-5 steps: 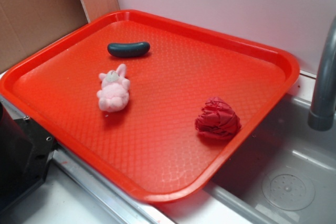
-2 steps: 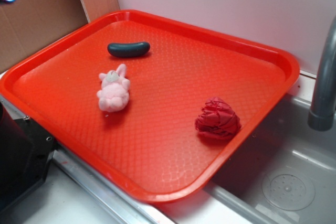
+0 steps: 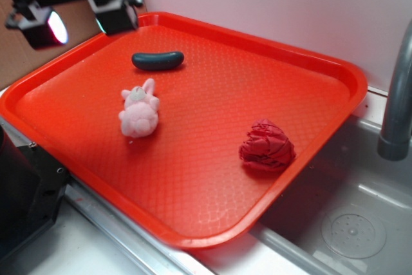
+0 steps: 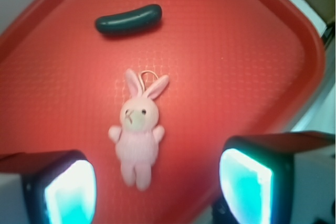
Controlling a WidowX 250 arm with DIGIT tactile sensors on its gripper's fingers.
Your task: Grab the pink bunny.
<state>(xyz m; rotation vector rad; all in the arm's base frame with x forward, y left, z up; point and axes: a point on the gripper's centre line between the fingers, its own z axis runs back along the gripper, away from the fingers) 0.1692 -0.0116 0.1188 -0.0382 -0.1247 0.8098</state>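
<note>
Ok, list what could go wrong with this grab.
1. The gripper is open and high over the tray's far left corner, away from the bunny; coming straight down would likely miss it.
2. The green sausage lies just past the bunny's ears, so overshooting could knock it.
3. The bunny lies flat and soft; fingers may pinch only fluff and slip.

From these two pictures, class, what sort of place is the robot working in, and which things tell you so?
Probably a kitchen sink area, perhaps a toy one. A grey faucet stands at the right above a sink basin with a round drain, and the red tray rests partly over it.
</note>
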